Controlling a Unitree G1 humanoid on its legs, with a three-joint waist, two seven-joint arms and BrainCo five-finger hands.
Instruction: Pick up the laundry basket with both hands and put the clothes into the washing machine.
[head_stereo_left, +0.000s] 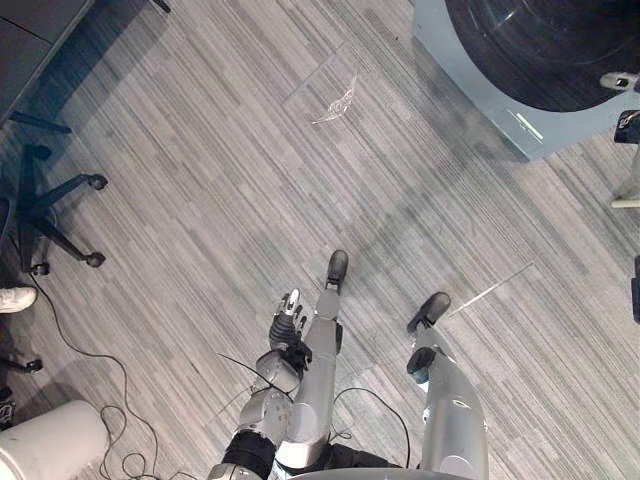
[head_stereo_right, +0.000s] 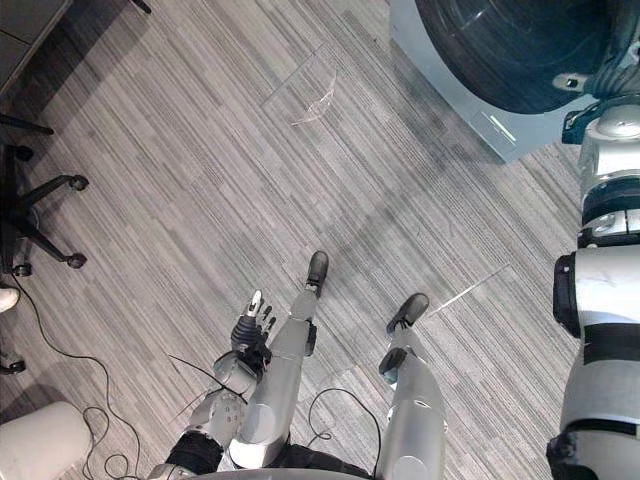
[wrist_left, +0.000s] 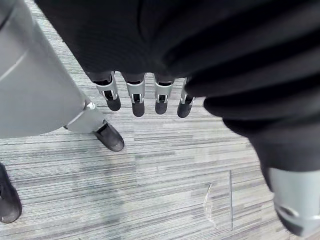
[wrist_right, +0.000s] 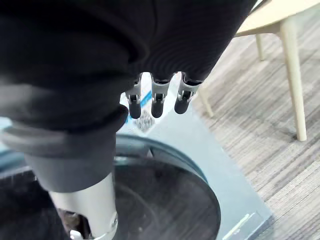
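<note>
Fingers hang loose and spread on the left robot hand (head_stereo_left: 288, 320), empty at bottom centre above the floor (head_stereo_left: 200, 180). Lower left corner, a white round container (head_stereo_left: 50, 440). Upper right, the right robot hand (wrist_right: 157, 100), fingers straight and apart, hovers over the washing machine (head_stereo_left: 480, 90).

Left arm (head_stereo_left: 265, 408): enters at the lower centre-left of the head views, with the forearm angled up toward mid-frame.
Left hand (head_stereo_left: 287, 322): lower middle of the frame, fingers (wrist_left: 137, 100) straight and pointing up the frame. Its wrist view shows them in an even, uncurled row.
Right arm (head_stereo_right: 610, 300): silver segments run up the right edge of the right eye view toward the upper right.
Right hand (wrist_right: 156, 100): straight, side by side, relaxed.
</note>
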